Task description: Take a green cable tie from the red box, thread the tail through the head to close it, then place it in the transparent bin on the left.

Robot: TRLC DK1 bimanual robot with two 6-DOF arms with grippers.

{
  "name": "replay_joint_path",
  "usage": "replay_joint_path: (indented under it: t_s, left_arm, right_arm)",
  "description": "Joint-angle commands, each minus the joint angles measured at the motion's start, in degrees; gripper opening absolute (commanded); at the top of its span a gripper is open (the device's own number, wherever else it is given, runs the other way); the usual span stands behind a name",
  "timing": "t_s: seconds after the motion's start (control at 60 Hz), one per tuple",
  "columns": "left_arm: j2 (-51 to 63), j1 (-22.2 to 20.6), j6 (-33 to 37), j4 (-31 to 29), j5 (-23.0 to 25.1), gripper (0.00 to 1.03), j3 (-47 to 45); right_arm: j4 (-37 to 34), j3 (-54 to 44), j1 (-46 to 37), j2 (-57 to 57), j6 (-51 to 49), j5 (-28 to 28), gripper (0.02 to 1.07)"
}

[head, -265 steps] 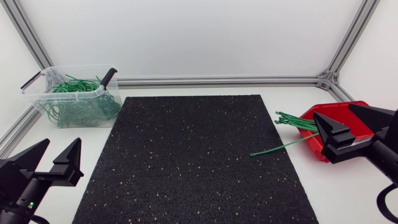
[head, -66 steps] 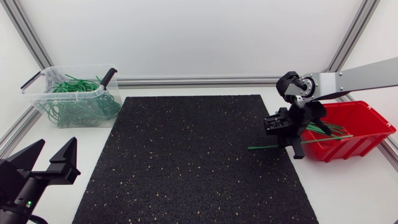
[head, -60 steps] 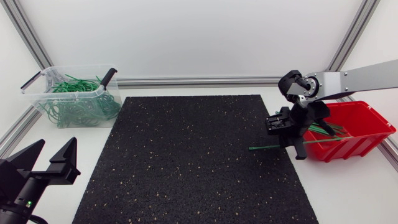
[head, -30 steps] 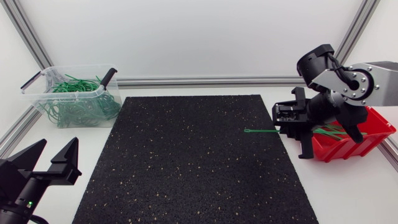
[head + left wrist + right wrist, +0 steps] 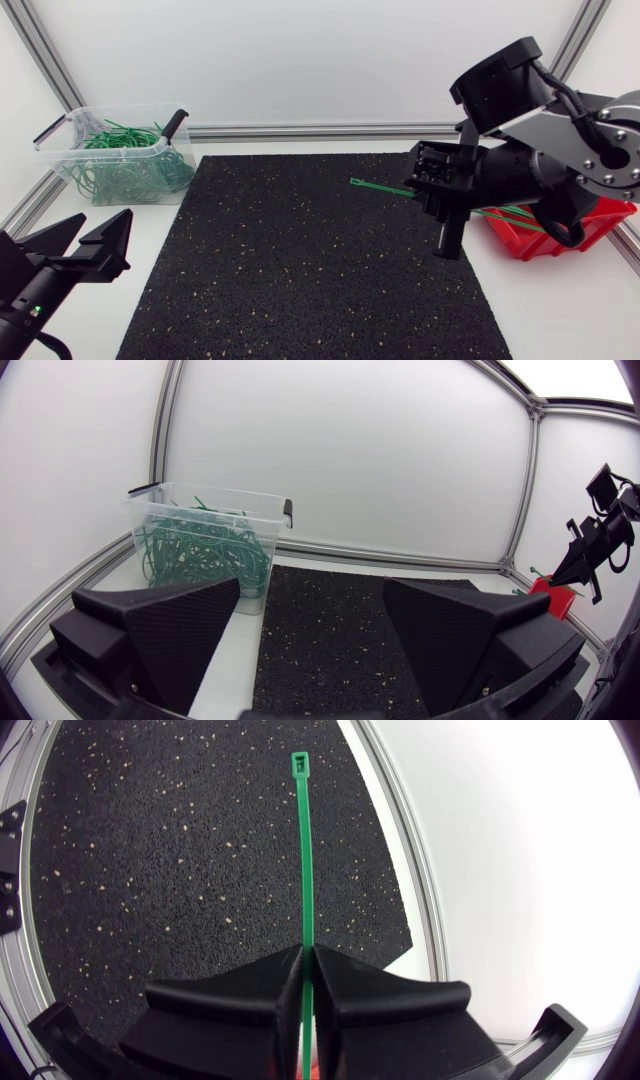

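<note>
The right tool [image 5: 307, 955] is clenched on a green cable tie [image 5: 380, 187], both fingers pinching the strap. The tie is held above the far right part of the black speckled mat [image 5: 300, 260], its head at the free end ahead of the fingers. The red box [image 5: 515, 240] sits at the bench's [image 5: 560, 310] right edge. The left tool [image 5: 312, 590] is released at the near left corner. The transparent bin [image 5: 100, 152] of green ties stands at the far left corner.
</note>
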Motion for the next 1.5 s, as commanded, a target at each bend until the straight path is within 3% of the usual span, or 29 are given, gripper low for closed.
replay_joint_path:
  t_s: [0.0,0.183,0.383,0.567,0.717,0.867,1.217,1.483]
  left_arm:
    - [3.8,-0.3,-3.6,0.7,2.0,1.00,4.8]
    - [12.0,-2.1,-9.6,0.1,6.8,1.00,10.9]
    - [20.0,-10.4,-15.2,0.4,8.2,1.00,16.5]
    - [27.7,-17.8,-17.2,4.5,8.9,1.00,19.9]
    - [33.9,-16.4,-22.0,8.7,18.1,1.00,22.9]
    - [38.9,-16.3,-26.3,13.1,23.7,1.00,25.4]
    - [50.6,-21.3,-31.7,22.7,24.7,0.98,29.0]
    - [51.9,-21.2,-32.3,26.0,23.6,0.73,27.7]
  right_arm:
    - [-0.7,3.3,2.2,-0.4,5.7,0.8,0.08]
    - [-1.9,7.1,5.7,1.7,14.1,0.8,0.08]
    - [-1.9,10.1,10.7,5.3,22.3,0.8,0.08]
    - [-2.2,13.9,13.9,9.2,28.6,1.8,0.08]
    - [-2.1,16.0,15.7,11.3,32.2,1.0,0.08]
    - [-2.4,18.6,15.8,12.9,37.0,-1.0,0.08]
    - [-1.8,21.8,15.0,16.6,40.5,-9.9,0.08]
    - [-1.7,25.0,16.2,18.9,41.8,-10.4,0.08]
